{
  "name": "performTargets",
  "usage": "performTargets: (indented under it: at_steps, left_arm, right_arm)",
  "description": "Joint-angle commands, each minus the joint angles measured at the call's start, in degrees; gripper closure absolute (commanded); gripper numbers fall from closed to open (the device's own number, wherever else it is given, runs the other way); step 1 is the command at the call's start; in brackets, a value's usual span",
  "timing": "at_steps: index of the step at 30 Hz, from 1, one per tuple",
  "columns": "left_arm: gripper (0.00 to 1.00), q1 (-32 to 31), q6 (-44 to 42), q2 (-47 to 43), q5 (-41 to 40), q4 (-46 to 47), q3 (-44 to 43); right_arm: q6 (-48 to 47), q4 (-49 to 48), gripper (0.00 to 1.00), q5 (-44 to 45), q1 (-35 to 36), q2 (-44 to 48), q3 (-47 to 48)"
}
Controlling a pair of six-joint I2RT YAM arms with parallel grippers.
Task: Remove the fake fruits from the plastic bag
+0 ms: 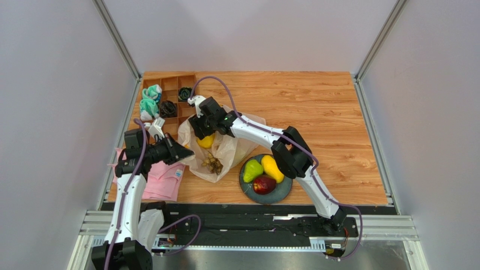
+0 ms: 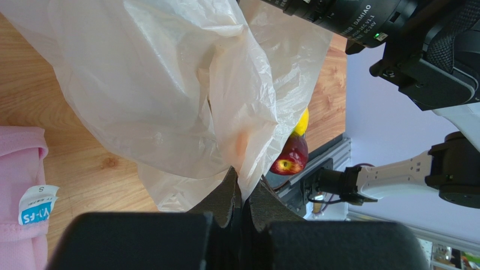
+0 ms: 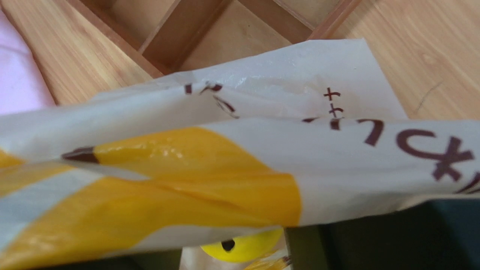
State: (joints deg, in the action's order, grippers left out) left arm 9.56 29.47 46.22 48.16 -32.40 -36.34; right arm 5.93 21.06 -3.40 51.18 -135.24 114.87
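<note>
Cream film is pinched tight in your left gripper [image 2: 243, 190], holding the plastic bag [image 1: 224, 154] by its edge. Your right gripper [image 1: 201, 130] sits in the bag mouth just over the lemon [image 1: 206, 142], jaws partly open. Green pear [image 1: 252, 170], mango [image 1: 272, 167] and apple [image 1: 263, 184] lie on the plate [image 1: 281, 196].

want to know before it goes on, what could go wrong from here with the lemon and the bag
1. Printed film of the plastic bag hangs across the open right hand; closing on the lemon could catch film too and drag the bag.
2. The left hand pinches only a thin fold; a tug may pull it free, and the mouth could fall over the grape bunch.
3. The plate looks crowded, so a lemon might roll off.
</note>
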Motion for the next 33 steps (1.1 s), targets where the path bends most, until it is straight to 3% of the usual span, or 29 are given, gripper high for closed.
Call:
performTargets:
  at_steps: [1, 4, 9, 15, 19, 23, 26, 30, 33]
  left_arm:
    - [1.00, 0.7, -1.0, 0.1, 1.4, -0.8, -1.1]
    - [1.00, 1.0, -1.0, 0.5, 1.1, -0.8, -1.3]
    - [1.00, 1.4, 0.0, 2.0, 0.9, 1.6, -1.2]
    - [1.00, 1.6, 0.3, 5.8, 0.6, 5.9, -2.8]
    - [1.00, 1.6, 0.8, 8.9, 0.3, 9.6, -3.4]
    - [1.00, 1.6, 2.4, 12.1, 2.0, 12.2, -5.6]
    - [1.00, 1.6, 2.6, 14.6, 3.1, 12.6, -7.3]
    - [1.00, 1.6, 2.3, 16.3, 2.6, 12.9, -8.6]
    - [1.00, 1.6, 1.9, 16.2, 1.9, 13.0, -8.7]
  right_arm:
    - [0.4, -3.0, 0.60, -1.7, 0.0, -2.3, 3.3]
    - [-0.7, -1.7, 0.79, -2.2, -0.1, -0.9, 2.6]
    - [-0.2, 1.3, 0.92, -7.7, -1.4, 7.6, -3.0]
    - [-1.9, 9.3, 0.95, -17.8, -2.9, 19.0, -4.7]
    - [-2.0, 8.7, 0.95, -25.3, -3.5, 25.8, -9.3]
    - [1.8, 6.5, 0.93, -44.3, -6.3, 30.9, -12.0]
    - [-4.1, 10.7, 0.94, -48.4, -9.0, 35.9, -13.5]
    - [-15.0, 25.1, 0.96, -46.1, -15.0, 40.9, -16.1]
    - [-18.6, 33.7, 0.97, -37.2, -20.1, 45.3, -24.7]
